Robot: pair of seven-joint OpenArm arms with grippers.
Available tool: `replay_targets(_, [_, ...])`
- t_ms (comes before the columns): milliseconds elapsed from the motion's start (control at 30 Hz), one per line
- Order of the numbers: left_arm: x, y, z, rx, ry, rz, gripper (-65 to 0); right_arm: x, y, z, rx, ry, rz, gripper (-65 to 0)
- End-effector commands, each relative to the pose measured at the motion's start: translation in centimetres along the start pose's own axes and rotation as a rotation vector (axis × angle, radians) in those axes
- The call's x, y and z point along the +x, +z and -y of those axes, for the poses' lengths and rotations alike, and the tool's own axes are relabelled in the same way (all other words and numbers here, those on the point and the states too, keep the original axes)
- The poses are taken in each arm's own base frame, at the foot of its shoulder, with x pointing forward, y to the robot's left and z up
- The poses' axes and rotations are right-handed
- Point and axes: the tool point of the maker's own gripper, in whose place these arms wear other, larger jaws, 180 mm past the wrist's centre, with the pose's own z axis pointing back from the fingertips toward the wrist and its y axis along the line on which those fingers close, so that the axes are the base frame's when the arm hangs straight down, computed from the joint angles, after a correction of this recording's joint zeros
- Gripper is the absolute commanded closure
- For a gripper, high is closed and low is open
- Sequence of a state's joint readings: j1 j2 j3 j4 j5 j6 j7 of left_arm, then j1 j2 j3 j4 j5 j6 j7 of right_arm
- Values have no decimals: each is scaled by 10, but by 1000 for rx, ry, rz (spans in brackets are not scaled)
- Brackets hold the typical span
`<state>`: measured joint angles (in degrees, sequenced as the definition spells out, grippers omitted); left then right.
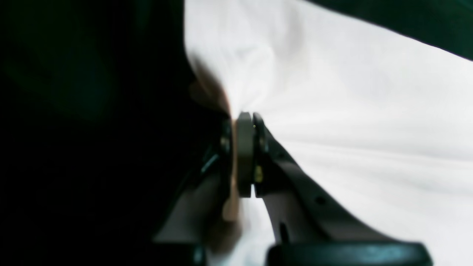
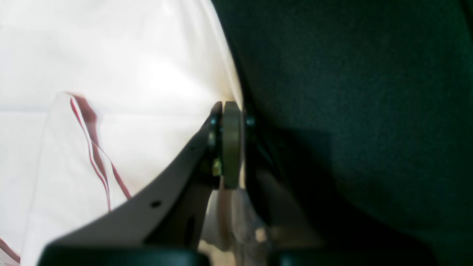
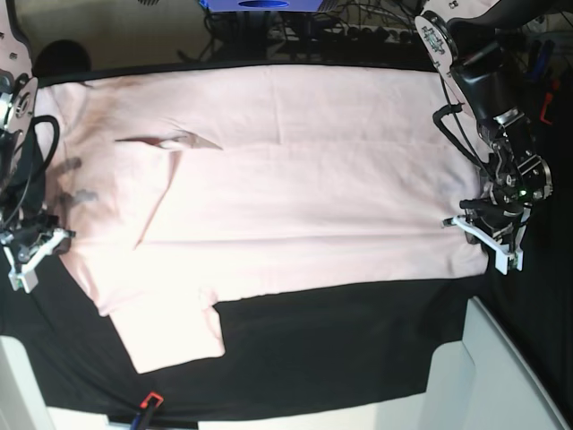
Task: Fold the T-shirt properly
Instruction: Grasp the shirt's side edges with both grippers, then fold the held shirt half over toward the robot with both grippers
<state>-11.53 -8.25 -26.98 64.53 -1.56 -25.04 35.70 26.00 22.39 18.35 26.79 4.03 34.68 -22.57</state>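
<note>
Lying mostly flat on the desk (image 3: 358, 340): T-shirt (image 3: 295, 197), one sleeve tucked in | folding just starting, most still left | left tool (image 1: 248, 123) pinching shirt edge | right tool (image 2: 229, 111) pinching other edge | showing reddish-edged folds in right wrist view

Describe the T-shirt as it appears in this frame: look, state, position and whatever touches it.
The T-shirt is pale pink, soft and cotton-like, plain side showing, spread flat and wide across the black table cloth with shallow creases. One short sleeve sticks out toward the near edge. The left gripper is shut on one side edge and the right gripper is shut on the opposite edge.
</note>
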Motion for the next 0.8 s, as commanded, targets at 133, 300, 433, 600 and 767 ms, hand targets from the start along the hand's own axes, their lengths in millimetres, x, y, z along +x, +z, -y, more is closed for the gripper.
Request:
replay_targets(133, [32,14,-7,28,-34,102,0,25,12,15,-30,18,70,0])
replay_targets(300, [34,26,-5,39,-60,130,0,20,19,18,-51,63,84,0])
replay_targets(433, [27,31,-6,44,-74,124,0,14,25,19,-65,99,85,0])
replay_targets(600, [20,32,-7,45,-79,115,0,15,35,16,-40,55,135,0])
replay_targets(767, [28,45,-10,63,-112,149,0,18,43,12,-42,90,167,0])
